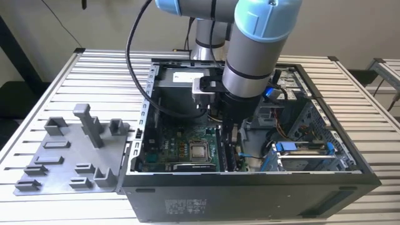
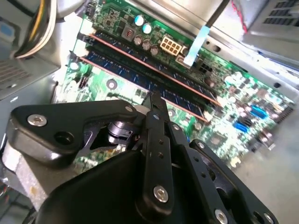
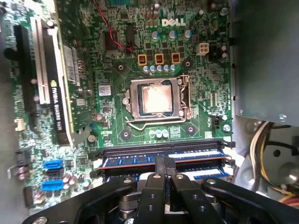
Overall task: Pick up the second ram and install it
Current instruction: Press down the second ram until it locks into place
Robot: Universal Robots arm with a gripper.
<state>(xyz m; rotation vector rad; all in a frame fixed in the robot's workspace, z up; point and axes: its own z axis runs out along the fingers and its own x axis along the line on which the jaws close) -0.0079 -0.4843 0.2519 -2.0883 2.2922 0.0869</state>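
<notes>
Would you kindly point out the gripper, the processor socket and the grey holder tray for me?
gripper (image 3: 164,164): first wrist view, at its closed fingertips over the memory slots.
processor socket (image 3: 156,99): first wrist view, middle of the metal lid.
grey holder tray (image 1: 62,159): exterior view, bare flat part of its base.

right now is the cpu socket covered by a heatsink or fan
No: in the first wrist view the CPU socket lies bare, its metal lid showing.

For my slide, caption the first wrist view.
Black gripper poised at the dark blue-green ram sticks below the motherboard's bare silver processor.
</notes>
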